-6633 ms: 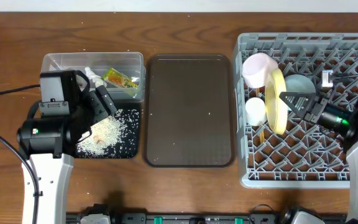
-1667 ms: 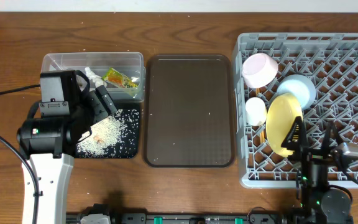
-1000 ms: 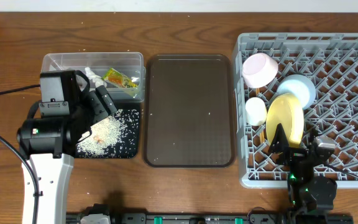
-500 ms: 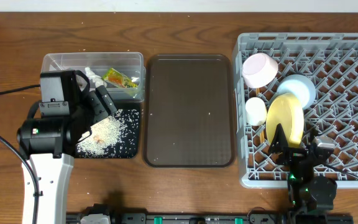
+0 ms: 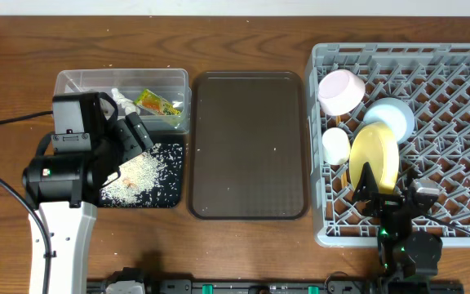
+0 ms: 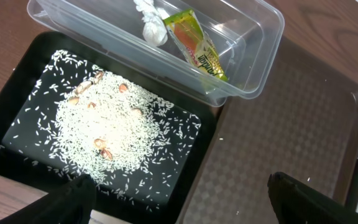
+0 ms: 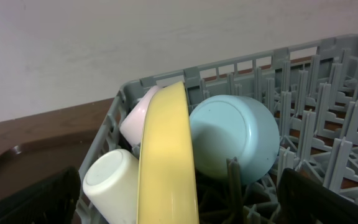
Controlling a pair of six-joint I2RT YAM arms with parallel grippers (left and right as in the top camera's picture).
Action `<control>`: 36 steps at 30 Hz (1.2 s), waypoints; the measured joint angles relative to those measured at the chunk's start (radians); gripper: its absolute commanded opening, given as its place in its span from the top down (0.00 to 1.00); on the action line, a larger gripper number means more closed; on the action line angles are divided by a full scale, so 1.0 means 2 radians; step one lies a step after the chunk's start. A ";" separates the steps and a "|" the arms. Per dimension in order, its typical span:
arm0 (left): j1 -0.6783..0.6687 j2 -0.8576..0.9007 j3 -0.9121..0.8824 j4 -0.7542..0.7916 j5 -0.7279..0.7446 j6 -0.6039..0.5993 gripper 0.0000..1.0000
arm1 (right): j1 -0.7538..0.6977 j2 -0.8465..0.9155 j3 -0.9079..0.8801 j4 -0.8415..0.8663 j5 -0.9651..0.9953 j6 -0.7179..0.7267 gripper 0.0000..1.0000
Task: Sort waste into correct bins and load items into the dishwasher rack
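Seemingly finishing: wrapper (image 5: 157,104) in tub (image 5: 121,75), rice (image 5: 139,174) on black tray (image 5: 170,198) at 9 o'clock, plate (image 5: 375,159) standing in rack (image 5: 398,49) at 3 o'clock. Left gripper (image 6: 179,186), right gripper (image 7: 179,186) are hanging, jaws released.

The rack (image 5: 398,51) is a grey lattice around a yellow plate (image 5: 376,159), a light blue bowl (image 5: 394,114), a white cup (image 5: 335,144) and a pinkish-white bowl (image 5: 341,91). The tray (image 5: 249,145) is dark brown with a fine woven texture, and the table (image 5: 243,33) is reddish wood grain. White rice (image 6: 107,127) flecked with tan speckles the glossy black tray (image 6: 18,102), and the clear tub (image 6: 253,37) shows a green, yellow and orange wrapper (image 6: 197,46) and a white paper scrap (image 6: 149,22).
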 measured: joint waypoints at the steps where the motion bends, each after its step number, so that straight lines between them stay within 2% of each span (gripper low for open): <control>1: 0.000 -0.002 0.000 -0.001 0.000 0.000 0.09 | 0.000 0.000 0.000 0.000 0.000 0.000 0.01; 5: 0.000 -0.038 -0.010 -0.002 0.000 0.000 0.09 | 0.000 0.000 0.000 0.000 0.000 0.000 0.01; 11: 0.000 -0.180 -0.055 0.000 0.000 0.000 0.09 | 0.000 0.000 0.000 0.000 0.000 0.000 0.01; 17: 0.000 -0.340 -0.196 0.031 0.000 0.000 0.09 | 0.000 0.000 0.000 0.000 0.000 0.000 0.01; 22: 0.000 -0.449 -0.337 0.133 0.001 -0.008 0.09 | 0.000 0.000 0.000 0.000 0.000 0.000 0.01; 26: 0.000 -0.510 -0.427 0.281 0.016 -0.015 0.09 | 0.000 -0.001 0.000 -0.001 -0.001 0.000 0.01; 31: -0.010 -0.544 -0.510 0.472 0.034 -0.021 0.09 | 0.000 0.000 0.000 0.000 -0.001 0.000 0.01; 34: -0.019 -0.549 -0.546 0.533 0.038 -0.023 0.09 | 0.000 0.000 0.000 0.000 -0.001 0.000 0.01; 36: -0.021 -0.550 -0.564 0.546 0.039 -0.023 0.09 | 0.000 0.000 0.000 0.000 -0.001 0.000 0.01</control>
